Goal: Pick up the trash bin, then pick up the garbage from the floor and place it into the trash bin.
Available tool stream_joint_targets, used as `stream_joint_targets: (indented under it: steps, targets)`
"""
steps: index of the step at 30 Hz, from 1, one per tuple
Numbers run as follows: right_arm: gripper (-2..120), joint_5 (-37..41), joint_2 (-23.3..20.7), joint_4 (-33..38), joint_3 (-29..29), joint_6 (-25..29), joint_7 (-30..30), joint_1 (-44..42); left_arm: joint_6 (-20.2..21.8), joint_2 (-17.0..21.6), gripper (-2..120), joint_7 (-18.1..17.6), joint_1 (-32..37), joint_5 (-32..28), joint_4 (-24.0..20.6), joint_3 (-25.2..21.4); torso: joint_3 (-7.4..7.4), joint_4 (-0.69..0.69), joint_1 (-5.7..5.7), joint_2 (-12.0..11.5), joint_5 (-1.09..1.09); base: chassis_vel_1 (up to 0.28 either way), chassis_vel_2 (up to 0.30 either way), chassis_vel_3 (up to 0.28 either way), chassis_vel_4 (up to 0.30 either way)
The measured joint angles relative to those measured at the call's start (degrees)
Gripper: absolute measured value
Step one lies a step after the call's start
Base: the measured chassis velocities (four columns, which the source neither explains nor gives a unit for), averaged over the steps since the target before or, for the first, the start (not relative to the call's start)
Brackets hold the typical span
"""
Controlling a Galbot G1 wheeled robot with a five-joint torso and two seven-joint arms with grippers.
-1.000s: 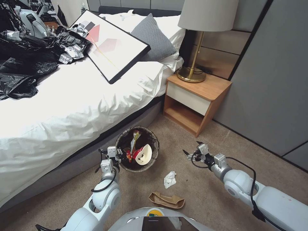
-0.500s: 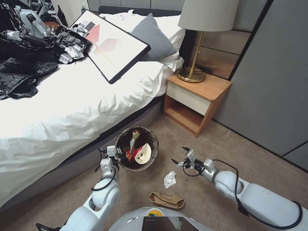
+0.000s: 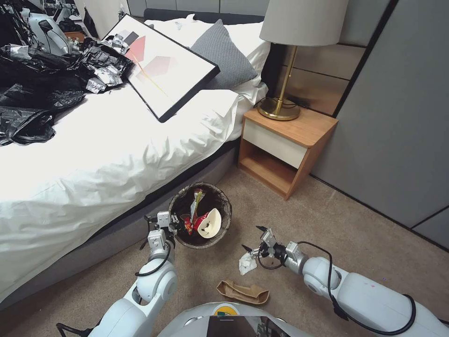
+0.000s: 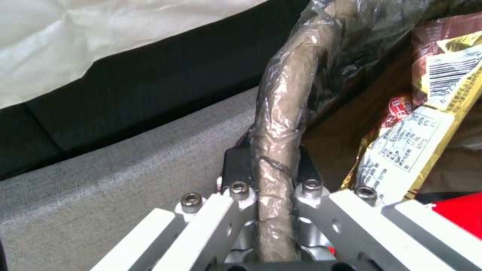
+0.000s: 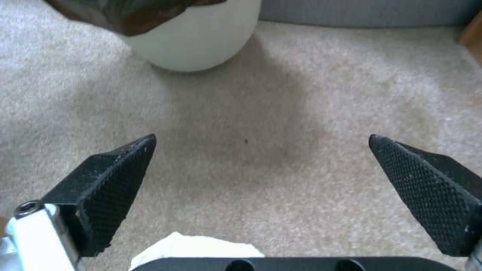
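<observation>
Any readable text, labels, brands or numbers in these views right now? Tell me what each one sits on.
Nothing can be quoted.
Yellow snack wrapper in the trash bin, beside the left hand clamped on the rim: a barcode and a printed table, too blurred to read.
Red wrapper: white characters, illegible.
Framed picture on the bed: shapes, no words.

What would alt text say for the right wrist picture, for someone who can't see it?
The right gripper, jaws wide apart, hangs over beige carpet with a crumpled white scrap just under its base. Beyond it stands the white trash bin, its dark bag draped over the rim.
</observation>
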Motion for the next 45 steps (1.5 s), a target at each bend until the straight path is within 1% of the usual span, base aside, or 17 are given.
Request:
stream_joint_targets:
  steps: [7,20,28,37,45]
  targets:
    - [100,-0.73,1.59,-2.3,-2.4,0.04,-0.22,0.91,0.0,-0.43,2,0.01,-0.27,0.06,0.31,0.13,0.0,0.0,0.0,0.0,0.0,0.0,0.0,0.0,0.0]
    - [100,-1.18,2.9,-4.09,-4.52,-0.01,-0.24,1.9,-0.02,-0.7,2,0.06,-0.23,0.17,0.37,0.07,0.0,0.0,0.0,0.0,0.0,0.0,0.0,0.0,0.0]
    - [100,-1.96,4.54,-5.61,-6.17,-0.44,-0.21,1.85,-0.07,-0.89,2,0.11,-0.31,0.23,0.37,-0.01,0.0,0.01,0.0,0.0,-0.01,0.0,0.0,0.0,0.0]
    - [100,-2.2,6.42,-7.59,-4.63,-0.89,0.57,-1.18,-0.07,-0.94,2,0.1,-0.61,0.21,0.46,0.18,-0.01,0.0,0.0,0.0,0.0,0.0,0.0,0.0,0.0]
    - [100,-2.13,7.12,-9.11,-3.5,-0.73,0.66,-2.09,-0.07,-0.97,2,0.06,-0.72,0.21,0.51,0.44,-0.01,0.0,0.0,0.0,0.0,0.0,0.0,0.0,0.0]
